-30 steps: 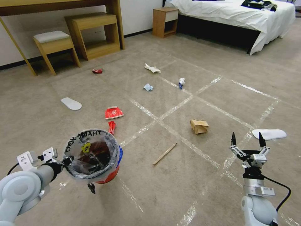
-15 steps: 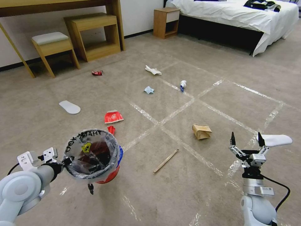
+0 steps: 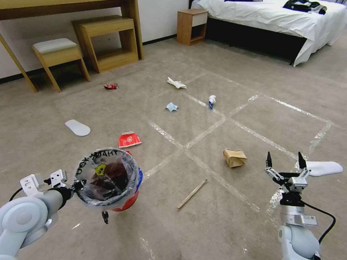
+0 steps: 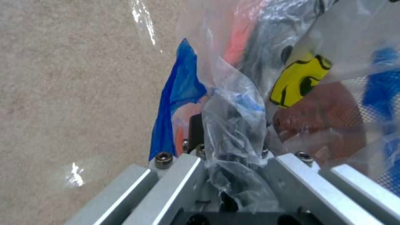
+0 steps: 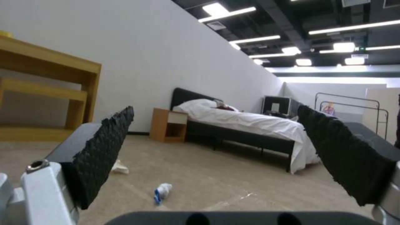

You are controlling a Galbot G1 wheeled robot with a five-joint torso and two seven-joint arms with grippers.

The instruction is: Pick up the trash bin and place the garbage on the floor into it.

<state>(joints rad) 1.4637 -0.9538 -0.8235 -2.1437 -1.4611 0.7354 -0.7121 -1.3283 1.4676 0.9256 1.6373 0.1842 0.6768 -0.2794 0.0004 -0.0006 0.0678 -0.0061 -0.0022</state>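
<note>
The trash bin (image 3: pixel 123 202), red with a blue rim and a printed clear liner, hangs off the floor at lower left. My left gripper (image 3: pixel 77 186) is shut on its rim (image 4: pixel 179 93) and the bunched liner. Garbage lies scattered on the carpet ahead: a red wrapper (image 3: pixel 129 139), a wooden stick (image 3: pixel 191 189), a brown paper bag (image 3: pixel 235 157), a pale blue mask (image 3: pixel 171 107), white paper (image 3: pixel 176 83), a white-blue wad (image 3: pixel 212 101) and a crushed red can (image 3: pixel 111 86). My right gripper (image 3: pixel 285 160) is open at lower right, raised, holding nothing (image 5: pixel 214 125).
Two flat white slippers lie on the floor, one at left (image 3: pixel 77 128) and one at right (image 3: pixel 325 168). A wooden desk with a stool (image 3: pixel 58 54) and shelf stands at the back left, a nightstand (image 3: pixel 191 25) and bed (image 3: pixel 274 21) at the back right.
The whole view has shifted: the camera moved forward and turned a little, so the litter sits lower in the picture. Both arms hold the same pose, bin still gripped.
</note>
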